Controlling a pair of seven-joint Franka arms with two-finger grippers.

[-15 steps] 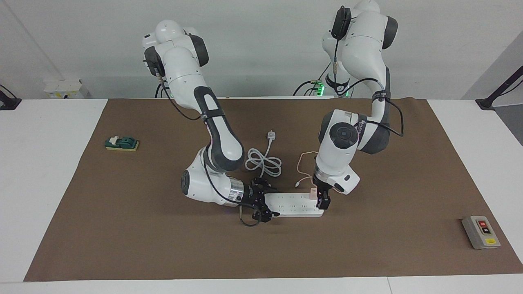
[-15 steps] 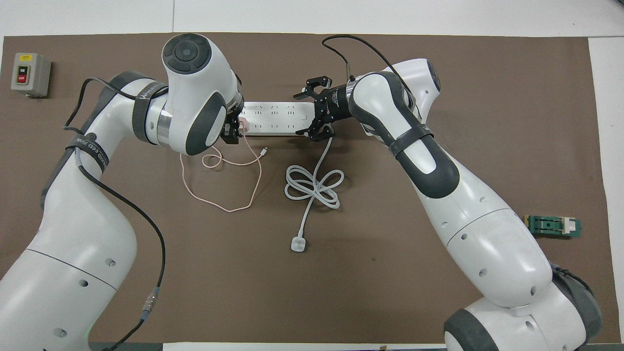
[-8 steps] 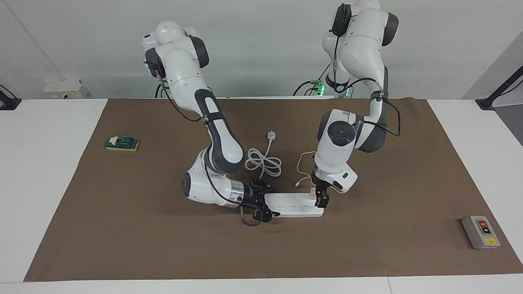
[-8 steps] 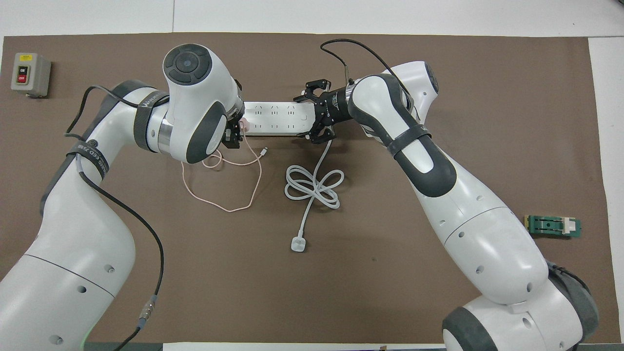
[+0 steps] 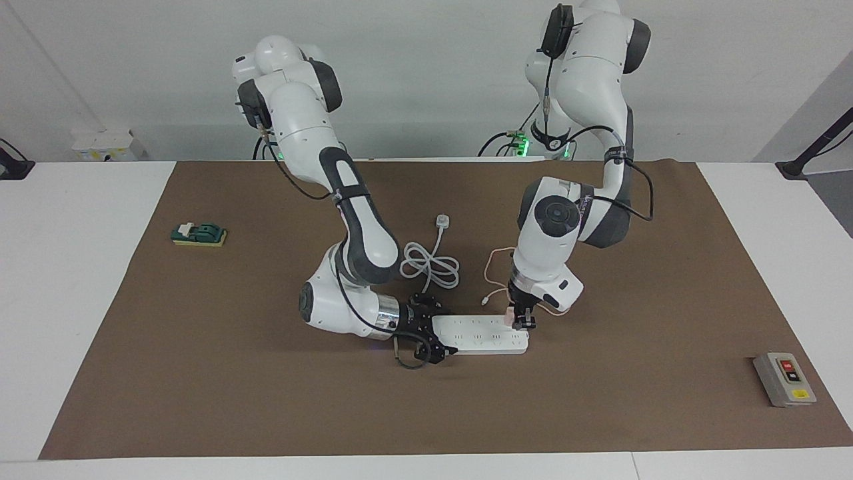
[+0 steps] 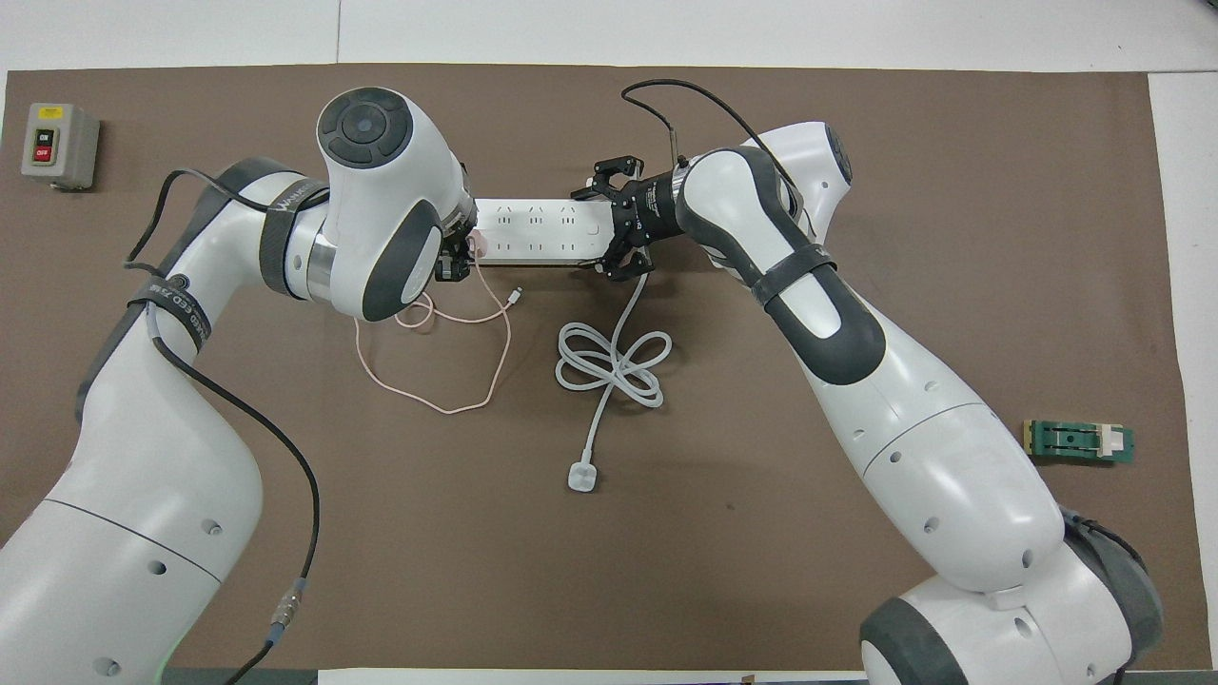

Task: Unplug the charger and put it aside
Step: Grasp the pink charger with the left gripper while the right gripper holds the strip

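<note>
On the table (image 5: 100, 413), the strip (image 5: 481, 335) lies mid-mat, its right-arm end between the spread fingers of the right gripper (image 5: 426, 331), which is a little lower than a second ago. The left gripper (image 5: 522, 320) is now closing on the charger (image 5: 510, 317) at the strip's other end; whether it has left the socket I cannot tell. Bare mat lies open toward the switch box (image 5: 784, 379).
</note>
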